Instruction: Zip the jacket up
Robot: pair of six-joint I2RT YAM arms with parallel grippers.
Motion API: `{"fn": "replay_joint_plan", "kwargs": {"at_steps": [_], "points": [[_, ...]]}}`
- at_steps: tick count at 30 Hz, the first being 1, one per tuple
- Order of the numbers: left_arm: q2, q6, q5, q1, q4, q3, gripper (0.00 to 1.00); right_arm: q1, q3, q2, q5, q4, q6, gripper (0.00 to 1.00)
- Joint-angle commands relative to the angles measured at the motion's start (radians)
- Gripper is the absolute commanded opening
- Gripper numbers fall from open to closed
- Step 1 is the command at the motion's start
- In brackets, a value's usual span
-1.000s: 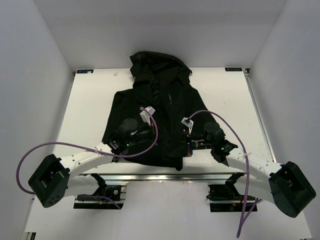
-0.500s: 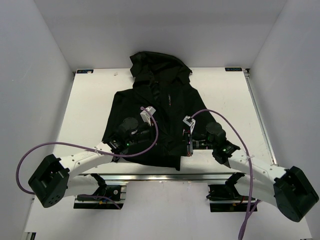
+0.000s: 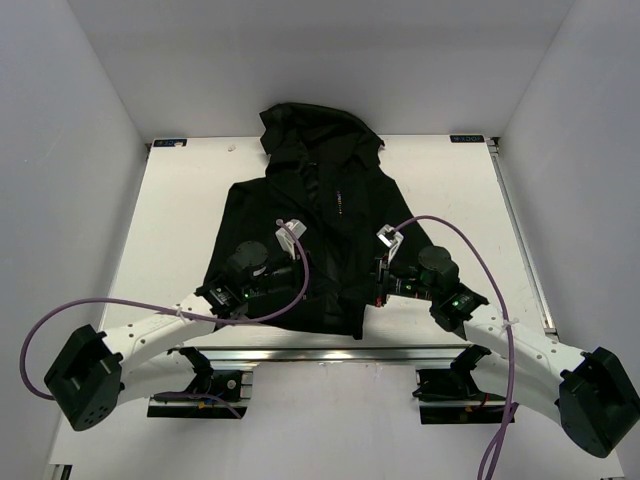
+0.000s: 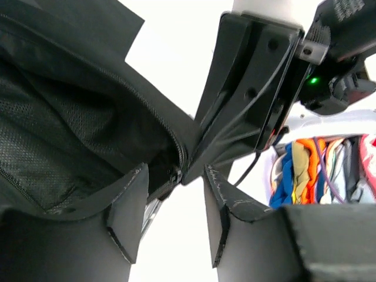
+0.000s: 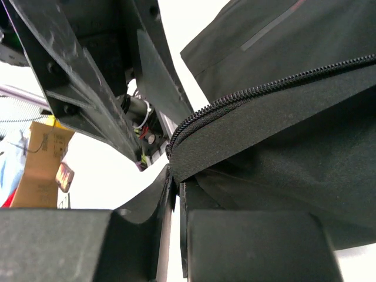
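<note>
At lower centre, the left tool (image 4: 174, 207) has let go: its fingers now stand apart, the zipper (image 4: 174, 174) loose between them. The right tool (image 5: 174, 187) stays clamped on the jacket (image 3: 320, 200) at its toothed front edge. The jacket lies unzipped on the worktop (image 3: 180, 220), hood at the upper edge.

Probably lab: white-walled robot booth (image 3: 70, 200)
</note>
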Motion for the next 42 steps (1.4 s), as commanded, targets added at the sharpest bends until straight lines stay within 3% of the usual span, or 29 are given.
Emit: {"fn": "replay_joint_plan", "kwargs": {"at_steps": [1,5,8,12,14,16,23,31,32,35,38,41,42], "points": [[-0.01,0.022,0.039,-0.002,-0.003,-0.008,0.51,-0.002,0.02,-0.017,0.033,0.032,0.006,0.0],[0.016,0.04,0.052,-0.002,-0.017,0.001,0.52,0.0,0.036,-0.028,0.028,0.023,0.01,0.0],[0.028,0.04,0.08,-0.002,0.001,0.002,0.39,0.0,0.034,-0.034,0.037,0.018,0.007,0.0],[0.024,0.034,0.095,-0.002,0.012,-0.008,0.07,0.0,0.036,-0.043,0.065,0.014,0.016,0.0],[0.021,0.034,0.098,-0.002,-0.002,-0.005,0.07,0.0,0.036,-0.055,0.08,0.017,0.016,0.0],[0.016,0.032,0.1,-0.002,-0.01,-0.009,0.0,-0.002,0.037,-0.065,0.099,0.015,0.019,0.0],[-0.014,0.02,0.085,-0.002,-0.063,-0.021,0.0,-0.002,0.026,-0.111,0.188,0.043,0.044,0.0],[0.07,-0.001,0.068,-0.024,-0.063,-0.003,0.0,-0.003,0.031,-0.106,0.148,0.144,0.091,0.0],[0.07,0.0,0.065,-0.024,-0.071,0.003,0.03,-0.003,0.031,-0.105,0.143,0.147,0.095,0.0],[0.075,0.006,0.051,-0.025,-0.102,0.014,0.26,-0.003,0.037,-0.112,0.157,0.089,0.072,0.0],[0.018,0.029,-0.026,-0.025,-0.207,0.031,0.37,-0.005,0.054,-0.146,0.197,-0.007,0.029,0.0],[-0.05,0.042,-0.105,-0.025,-0.331,0.046,0.57,-0.005,0.023,-0.199,0.22,-0.109,-0.011,0.0],[-0.062,0.036,-0.127,-0.024,-0.367,0.055,0.72,-0.005,0.014,-0.221,0.205,-0.139,-0.033,0.0]]}}
